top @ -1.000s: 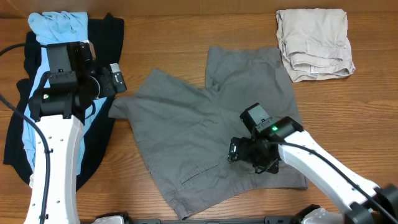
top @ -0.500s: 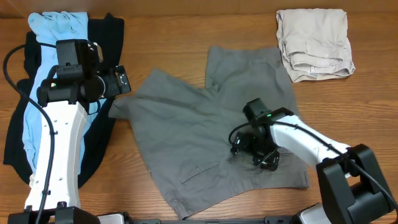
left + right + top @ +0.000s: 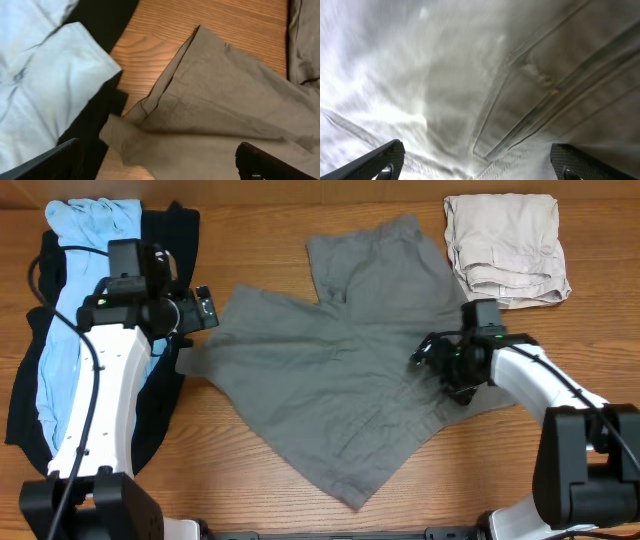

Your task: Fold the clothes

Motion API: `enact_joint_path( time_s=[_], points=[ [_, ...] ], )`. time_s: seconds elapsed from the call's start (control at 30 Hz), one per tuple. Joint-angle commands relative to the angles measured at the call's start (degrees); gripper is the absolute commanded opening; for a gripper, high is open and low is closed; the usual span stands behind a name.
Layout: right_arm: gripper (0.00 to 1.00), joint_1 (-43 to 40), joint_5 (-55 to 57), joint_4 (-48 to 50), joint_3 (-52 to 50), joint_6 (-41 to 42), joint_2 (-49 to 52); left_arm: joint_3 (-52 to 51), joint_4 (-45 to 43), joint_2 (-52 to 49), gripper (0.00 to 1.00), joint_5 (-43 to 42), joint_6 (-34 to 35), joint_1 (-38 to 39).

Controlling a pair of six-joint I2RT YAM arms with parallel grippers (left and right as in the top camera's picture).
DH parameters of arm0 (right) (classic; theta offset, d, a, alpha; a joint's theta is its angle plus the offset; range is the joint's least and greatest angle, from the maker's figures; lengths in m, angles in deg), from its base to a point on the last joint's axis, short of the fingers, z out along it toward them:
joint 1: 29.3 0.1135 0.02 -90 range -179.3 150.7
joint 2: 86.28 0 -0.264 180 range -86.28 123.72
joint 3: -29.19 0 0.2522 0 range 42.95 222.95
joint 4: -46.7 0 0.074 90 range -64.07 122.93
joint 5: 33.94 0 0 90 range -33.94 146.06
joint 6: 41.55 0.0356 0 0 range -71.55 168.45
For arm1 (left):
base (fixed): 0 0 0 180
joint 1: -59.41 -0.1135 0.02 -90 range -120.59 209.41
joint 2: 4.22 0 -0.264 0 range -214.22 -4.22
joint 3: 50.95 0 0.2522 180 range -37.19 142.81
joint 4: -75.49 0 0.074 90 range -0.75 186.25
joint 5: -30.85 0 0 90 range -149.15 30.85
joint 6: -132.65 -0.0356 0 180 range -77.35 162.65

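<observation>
The grey shorts lie spread across the middle of the table, one leg end toward my left arm. My left gripper hovers open over that corner; the left wrist view shows the hem between its wide fingers, gripper empty. My right gripper is open, low over the shorts' right side. In the right wrist view blurred grey cloth with stitched seams fills everything between the jaws of the gripper. A light blue garment and a black garment lie at the left.
A folded beige garment sits at the back right corner. The light blue cloth and black cloth lie just left of the shorts' corner, with bare wood between them.
My right gripper has swung up and to the right, and the shorts have turned and shifted with it. My left gripper has edged right toward the shorts' corner.
</observation>
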Motion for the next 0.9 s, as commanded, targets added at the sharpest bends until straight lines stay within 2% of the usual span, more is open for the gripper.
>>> enact_joint_path(
  time_s=[0.0, 0.23, 0.4, 0.57, 0.67, 0.87],
  points=[
    [0.99, -6.9, 12.1, 0.8, -3.5, -4.8, 7.1, 0.7, -1.1, -2.0, 1.00, -0.6, -1.2, 2.4],
    [1.00, -17.2, 12.0, -3.3, 3.0, -9.5, 7.1, 0.7, -4.5, -6.0, 1.00, -0.6, -6.3, 6.8],
    [1.00, -21.8, 10.3, -12.9, 13.0, -13.3, 7.1, 0.7, -7.6, -8.5, 1.00, -0.6, -12.6, 8.3],
    [1.00, -22.2, 7.5, -23.6, 23.3, -16.6, 7.1, 0.7, -11.2, -11.5, 1.00, -2.6, -18.4, 8.5],
    [1.00, -21.2, 2.2, -29.3, 29.5, -20.8, 7.1, 0.7, -12.3, -13.7, 1.00, -9.0, -25.4, 8.6],
    [1.00, -17.7, -4.6, -37.6, 38.2, -26.6, 7.1, 0.7, -9.1, -18.1, 1.00, -16.5, -32.8, 9.4]
  ],
)
